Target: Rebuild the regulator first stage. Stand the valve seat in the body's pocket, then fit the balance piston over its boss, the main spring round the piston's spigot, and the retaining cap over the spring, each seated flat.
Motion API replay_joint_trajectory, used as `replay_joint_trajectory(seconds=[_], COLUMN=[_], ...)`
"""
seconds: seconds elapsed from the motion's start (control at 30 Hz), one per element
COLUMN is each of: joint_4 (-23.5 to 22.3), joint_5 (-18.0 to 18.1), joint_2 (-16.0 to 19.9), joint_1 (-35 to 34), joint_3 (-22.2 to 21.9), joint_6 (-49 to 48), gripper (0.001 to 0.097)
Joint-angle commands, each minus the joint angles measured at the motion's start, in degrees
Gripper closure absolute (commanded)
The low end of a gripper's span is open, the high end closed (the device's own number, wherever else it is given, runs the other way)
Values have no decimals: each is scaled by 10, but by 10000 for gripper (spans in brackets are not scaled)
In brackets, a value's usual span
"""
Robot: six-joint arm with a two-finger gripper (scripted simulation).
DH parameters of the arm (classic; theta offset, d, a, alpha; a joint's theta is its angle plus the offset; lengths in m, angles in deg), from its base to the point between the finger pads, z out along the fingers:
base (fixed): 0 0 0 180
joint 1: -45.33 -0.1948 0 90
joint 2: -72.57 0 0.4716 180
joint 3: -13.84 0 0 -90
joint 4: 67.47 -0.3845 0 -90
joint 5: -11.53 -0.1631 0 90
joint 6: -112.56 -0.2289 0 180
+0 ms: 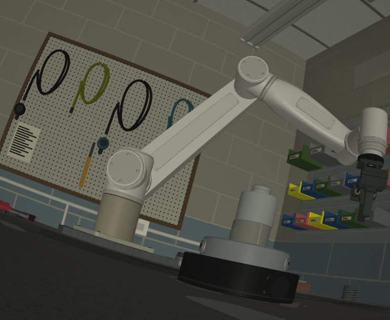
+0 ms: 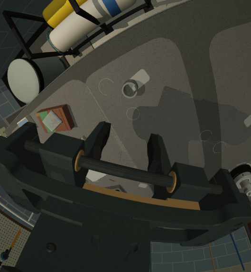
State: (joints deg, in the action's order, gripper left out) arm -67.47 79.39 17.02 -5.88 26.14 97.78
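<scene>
The balance piston (image 1: pixel 258 203) stands upright on the valve seat (image 1: pixel 250 232), which rises from the regulator body (image 1: pixel 239 268), a grey disc on a black base near the middle of the bench. The main spring (image 1: pixel 349 292), a short ribbed coil, stands on the bench to the right of the body, and in the wrist camera it shows as a small ring (image 2: pixel 130 88) ahead of the fingers. The same stack appears small at the right edge of the wrist camera (image 2: pixel 244 177). My gripper (image 1: pixel 364 210) (image 2: pixel 127 139) hangs high above the spring, right of the stack, open and empty.
Behind the work a pegboard (image 1: pixel 95 127) with hoses hangs on the wall, and a rack of coloured bins (image 1: pixel 340 203) stands behind my gripper. A small brown tray (image 2: pixel 55 118) sits on the bench. Cylinders in a black frame (image 2: pixel 85 22) lie past the bench edge.
</scene>
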Motion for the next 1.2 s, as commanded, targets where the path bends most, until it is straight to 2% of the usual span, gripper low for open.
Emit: replay_joint_trajectory(seconds=[0.0,0.63,0.83,1.17], joint_4=[0,0,0,0], joint_5=[1,-2,-36,-127], joint_2=[0,10,25,73], joint_1=[-1,-14,-14,-14], joint_3=[3,10,-10,-53], joint_6=[0,3,3,3], gripper=[386,386,386,386])
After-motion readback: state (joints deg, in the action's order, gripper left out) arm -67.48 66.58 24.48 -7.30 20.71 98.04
